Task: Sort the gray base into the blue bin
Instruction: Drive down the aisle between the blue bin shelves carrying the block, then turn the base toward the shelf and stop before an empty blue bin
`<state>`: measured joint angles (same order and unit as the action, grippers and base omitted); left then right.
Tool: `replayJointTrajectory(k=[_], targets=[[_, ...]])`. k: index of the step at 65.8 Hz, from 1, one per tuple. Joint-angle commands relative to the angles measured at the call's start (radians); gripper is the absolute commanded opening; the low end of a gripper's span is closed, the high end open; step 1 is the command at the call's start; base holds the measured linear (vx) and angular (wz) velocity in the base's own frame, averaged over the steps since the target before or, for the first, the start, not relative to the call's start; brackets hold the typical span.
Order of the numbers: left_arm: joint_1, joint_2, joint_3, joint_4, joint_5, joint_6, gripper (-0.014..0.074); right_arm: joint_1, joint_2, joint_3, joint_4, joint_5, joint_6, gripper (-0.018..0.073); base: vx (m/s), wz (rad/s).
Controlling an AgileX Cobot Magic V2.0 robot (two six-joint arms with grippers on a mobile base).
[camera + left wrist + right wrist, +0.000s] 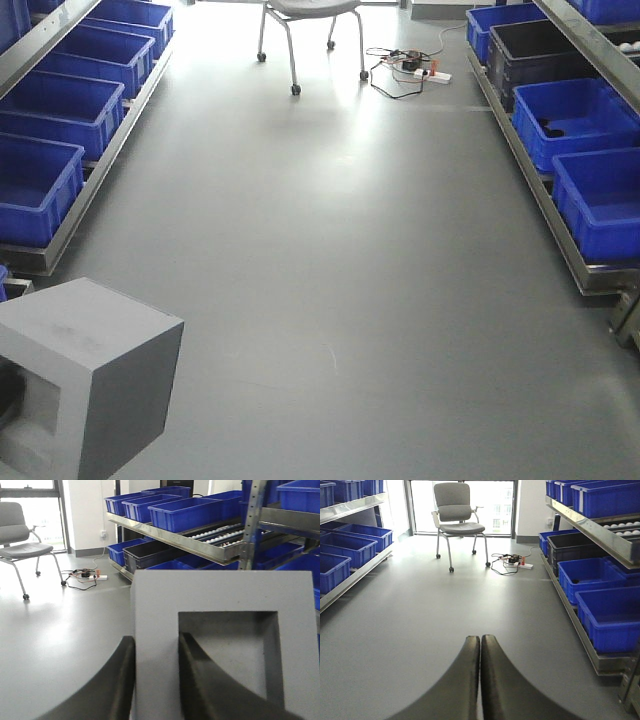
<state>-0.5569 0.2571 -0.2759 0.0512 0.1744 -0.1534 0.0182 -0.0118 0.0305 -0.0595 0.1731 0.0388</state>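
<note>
The gray base (100, 370) fills the lower left of the front view, held above the floor, its square pocket (225, 645) facing my left wrist camera. My left gripper (155, 639) is shut on the gray base (220, 590): one finger (117, 680) presses the outer side and the other finger (200, 680) sits inside the pocket, pinching the wall between them. My right gripper (480, 637) is shut with nothing in it, hanging over bare floor. Blue bins stand in rows on low racks on both sides; the nearest are on the left (30, 185) and on the right (600, 200).
A wheeled gray chair (310, 30) stands at the far end of the aisle. A power strip with cables (410, 70) lies on the floor beside it. A black bin (535, 55) sits among the right row. Metal rack rails (540, 190) edge the aisle.
</note>
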Motion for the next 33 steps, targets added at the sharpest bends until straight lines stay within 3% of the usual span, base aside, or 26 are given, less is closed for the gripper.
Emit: replayJointTrajectory(k=[1,17,33], targets=[[-0.005,0.006,-0.034,-0.003,-0.112,-0.006,-0.0006,-0.005,-0.011,0.014,-0.006,-0.074,-0.005,-0.0009,0.4,0.09],[-0.005,0.006,-0.034,-0.003,-0.112,-0.006,-0.0006,-0.005,-0.011,0.014,-0.006,-0.074,-0.005,-0.0009,0.39,0.16],[-0.005,0.006,-0.034,-0.003,-0.112,-0.006,-0.0006,-0.005,-0.011,0.014,-0.006,-0.074,-0.005,-0.0009,0.38,0.46]])
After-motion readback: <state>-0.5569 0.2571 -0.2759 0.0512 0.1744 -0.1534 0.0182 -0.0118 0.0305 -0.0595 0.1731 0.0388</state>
